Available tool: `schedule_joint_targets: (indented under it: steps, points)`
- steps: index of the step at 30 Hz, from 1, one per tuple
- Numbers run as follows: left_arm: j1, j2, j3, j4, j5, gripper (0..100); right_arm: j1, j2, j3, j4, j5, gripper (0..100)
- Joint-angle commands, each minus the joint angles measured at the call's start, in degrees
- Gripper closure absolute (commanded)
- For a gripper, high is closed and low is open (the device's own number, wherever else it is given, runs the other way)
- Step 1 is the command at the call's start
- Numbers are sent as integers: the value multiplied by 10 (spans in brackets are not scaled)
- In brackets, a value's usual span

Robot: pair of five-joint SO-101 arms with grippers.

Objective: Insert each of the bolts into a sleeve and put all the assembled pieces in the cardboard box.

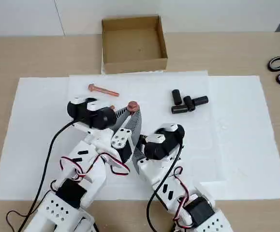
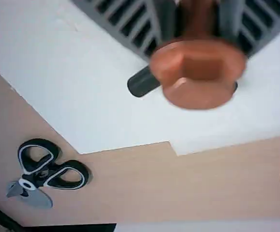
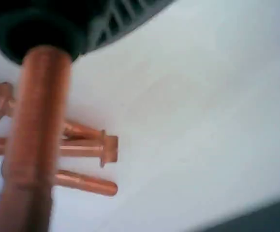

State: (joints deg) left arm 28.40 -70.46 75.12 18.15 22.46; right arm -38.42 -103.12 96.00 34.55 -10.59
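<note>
Bolt [image 2: 198, 72] clenched in left jaws, its tip just at the mouth of the sleeve [image 3: 31, 31] grasped by right jaws.

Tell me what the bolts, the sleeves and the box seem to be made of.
The bolts: likely metal with a copper-coloured finish, smooth and slightly shiny. The sleeves: black and matte, perhaps plastic or rubber; the look leaves it open. The cardboard box: brown cardboard, dull, with folded walls.

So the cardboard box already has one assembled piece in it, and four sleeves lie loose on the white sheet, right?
Not quite: the cardboard box is empty, as the high view shows. The four sleeves do lie loose on the white sheet.
</note>
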Motion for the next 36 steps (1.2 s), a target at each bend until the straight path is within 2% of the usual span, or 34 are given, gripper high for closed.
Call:
schedule_joint_targets:
  steps: [1,9,28,36]
  points:
    - [3,-11,-3,-14,4,993,-3,-8,4,-15,-6,995]
    - [9,-14,-3,-11,4,993,-3,-8,4,-15,-6,995]
    - [11,-14,-3,60,3,993,-1,-8,4,-15,-5,995]
    - [12,-14,7,73,-25,993,0,-8,4,-14,-5,995]
